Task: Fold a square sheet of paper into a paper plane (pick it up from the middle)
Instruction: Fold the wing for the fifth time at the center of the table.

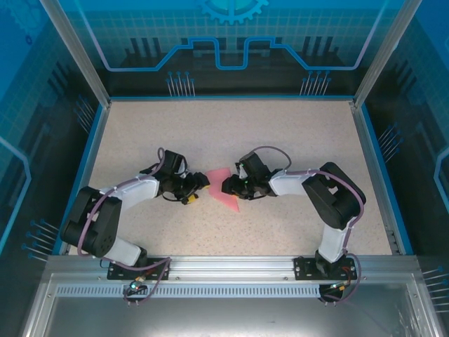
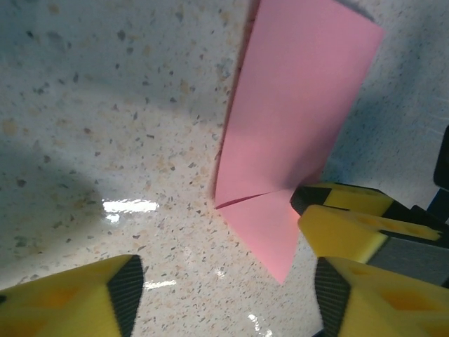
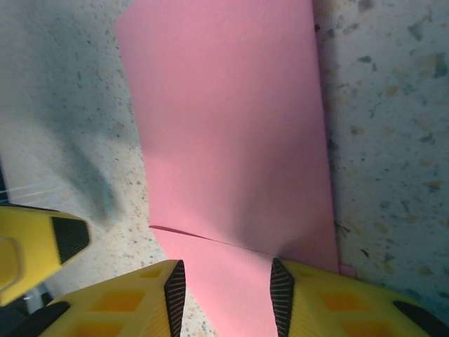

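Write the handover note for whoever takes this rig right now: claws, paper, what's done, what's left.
Left claw: open and holding nothing. A corner of the square sheet of paper lies beside its fingers.
Right claw: partly closed, with one finger on each side of the sheet's edge. It is not gripping yet.
Paper: on the table, mid-field, between the two claws.
Done: the nose and centre folds.
Left: the wing folds are still to do.
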Available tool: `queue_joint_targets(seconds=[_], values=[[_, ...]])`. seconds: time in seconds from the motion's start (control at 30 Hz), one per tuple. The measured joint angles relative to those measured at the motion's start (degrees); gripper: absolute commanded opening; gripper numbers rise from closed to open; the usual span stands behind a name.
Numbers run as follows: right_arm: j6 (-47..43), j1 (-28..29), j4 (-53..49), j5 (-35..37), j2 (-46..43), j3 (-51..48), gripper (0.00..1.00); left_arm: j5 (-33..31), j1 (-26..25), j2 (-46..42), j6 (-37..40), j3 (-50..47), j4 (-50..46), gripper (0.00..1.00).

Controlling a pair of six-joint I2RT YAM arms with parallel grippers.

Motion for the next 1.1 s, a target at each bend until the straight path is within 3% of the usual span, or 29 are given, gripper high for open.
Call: queue_joint_targets(seconds=[0.47, 1.1], values=[[3.56, -2.43, 6.78, -5.35, 0.07, -3.19, 0.40, 1.92, -2.10, 6.38, -3.02, 1.07, 2.97, 0.36], [3.58, -3.19, 7.78, -6.80, 0.07, -3.89, 0.40, 4.04, -2.56, 9.99, -2.95, 2.86, 5.66, 0.35]])
